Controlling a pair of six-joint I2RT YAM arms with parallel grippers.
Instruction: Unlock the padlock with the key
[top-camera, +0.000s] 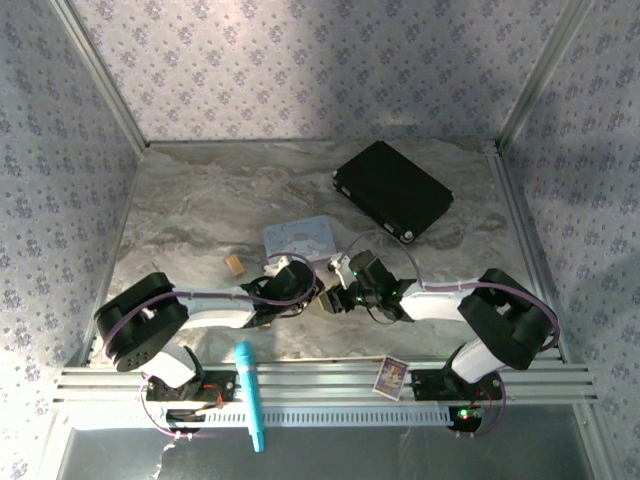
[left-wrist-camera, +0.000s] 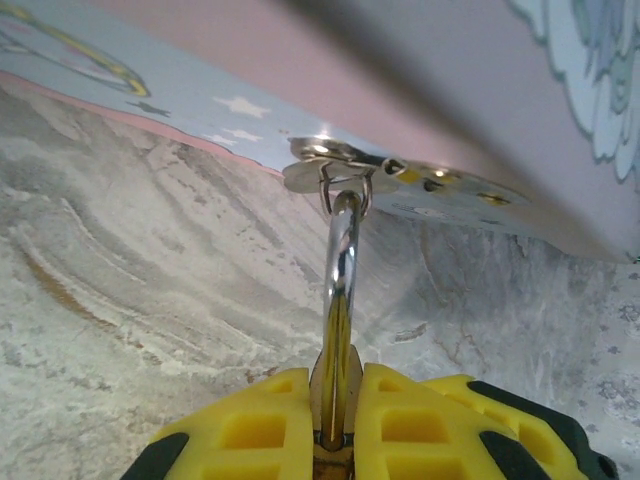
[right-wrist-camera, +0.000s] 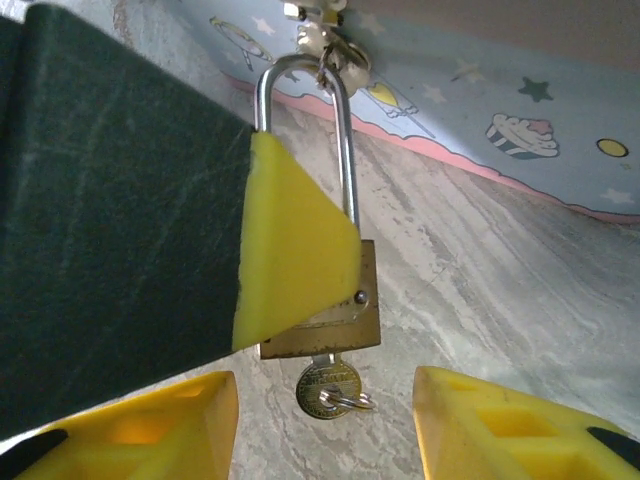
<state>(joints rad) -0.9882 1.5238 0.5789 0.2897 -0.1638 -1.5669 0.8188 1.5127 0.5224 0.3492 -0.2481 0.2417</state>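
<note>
left fingers (left-wrist-camera: 260, 430): I see them clamped on the padlock (right-wrist-camera: 366, 300) body
right fingers (right-wrist-camera: 490, 430): spread, flanking the key (right-wrist-camera: 327, 388), no contact
padlock: shackle hooked through tin box (right-wrist-camera: 480, 90) clasp
key: seated in padlock's bottom keyhole

left pincer (left-wrist-camera: 335, 425) blocks padlock (right-wrist-camera: 345, 330), key (right-wrist-camera: 327, 388) exposed below

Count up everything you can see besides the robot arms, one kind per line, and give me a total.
Padlock: 1
Key: 1
Tin box: 1
Black case: 1
Wooden block: 2
Teal pen: 1
Card: 1
Total: 8
</note>
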